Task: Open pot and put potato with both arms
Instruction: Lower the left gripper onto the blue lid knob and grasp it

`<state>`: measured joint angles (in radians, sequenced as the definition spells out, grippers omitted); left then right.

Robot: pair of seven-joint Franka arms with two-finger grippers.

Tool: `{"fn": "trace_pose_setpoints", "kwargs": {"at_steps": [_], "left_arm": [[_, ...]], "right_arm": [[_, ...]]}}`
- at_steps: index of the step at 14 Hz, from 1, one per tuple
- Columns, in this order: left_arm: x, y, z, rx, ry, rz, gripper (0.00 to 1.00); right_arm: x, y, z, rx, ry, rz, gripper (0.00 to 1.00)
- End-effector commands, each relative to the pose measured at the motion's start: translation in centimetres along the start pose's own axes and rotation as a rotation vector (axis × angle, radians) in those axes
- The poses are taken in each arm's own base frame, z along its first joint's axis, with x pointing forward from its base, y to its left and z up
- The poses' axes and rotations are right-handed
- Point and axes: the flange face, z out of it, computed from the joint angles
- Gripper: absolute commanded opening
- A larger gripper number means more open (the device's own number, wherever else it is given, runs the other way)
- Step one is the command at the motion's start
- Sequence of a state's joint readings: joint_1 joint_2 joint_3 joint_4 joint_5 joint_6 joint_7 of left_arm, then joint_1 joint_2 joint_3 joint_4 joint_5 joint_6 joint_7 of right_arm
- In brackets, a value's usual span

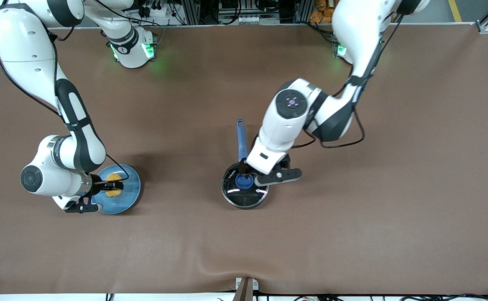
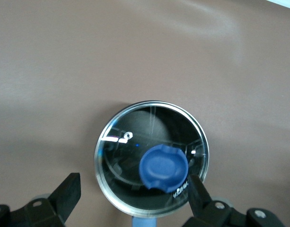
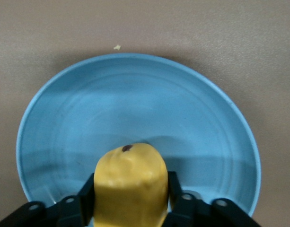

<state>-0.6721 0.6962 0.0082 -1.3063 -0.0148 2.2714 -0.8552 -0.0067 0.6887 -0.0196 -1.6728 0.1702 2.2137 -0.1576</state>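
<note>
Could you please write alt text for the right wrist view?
The right gripper clasps a yellow potato between its fingers over a light blue plate. The plate sits on the brown table.

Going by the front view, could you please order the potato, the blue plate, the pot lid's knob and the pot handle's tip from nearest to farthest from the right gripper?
1. Potato: between the right gripper fingers.
2. Light blue plate: right under the potato.
3. Lid's blue knob: mid-table, under the left gripper.
4. Pot handle's tip: nearer the arm bases than the lid.
</note>
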Motion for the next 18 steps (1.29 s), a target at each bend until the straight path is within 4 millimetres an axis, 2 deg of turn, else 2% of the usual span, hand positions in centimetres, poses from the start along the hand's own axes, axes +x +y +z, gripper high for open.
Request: {"fn": "trace_pose_setpoints", "kwargs": {"at_steps": [1,4,6,10,14,16,18], "left_arm": [[-0.5,1.7,1.5,0.000,0.073,0.021,1.00],[-1.3,1.9,5.0,-0.019,0.094,0.036,1.00],[-1.5,1.9,6.3,-0.015,0.122,0.048,1.00],[-1.6,2.0,6.7,-0.010,0.133,0.056,1.00],[-2.3,2.5,6.7,-0.011,0.131,0.064,1.00],[-3.1,2.8,7.6,-0.004,0.123,0.075,1.00],[-3.2,2.9,7.6,-0.005,0.124,0.076,1.00]], "right_arm": [[-0.1,-0.5,-0.3,0.014,-0.005,0.008,0.20],[-0.1,-0.5,-0.6,0.023,-0.013,0.025,0.16],[-0.1,-1.0,-1.4,0.048,-0.019,0.035,0.16],[1.1,-1.4,-4.8,0.055,0.015,0.020,0.16],[0.9,-3.4,-9.3,0.056,0.069,-0.006,0.16],[0.5,-3.8,-11.2,0.059,0.075,-0.013,0.16],[0.1,-5.3,-12.7,0.067,0.081,-0.034,0.13]]}}
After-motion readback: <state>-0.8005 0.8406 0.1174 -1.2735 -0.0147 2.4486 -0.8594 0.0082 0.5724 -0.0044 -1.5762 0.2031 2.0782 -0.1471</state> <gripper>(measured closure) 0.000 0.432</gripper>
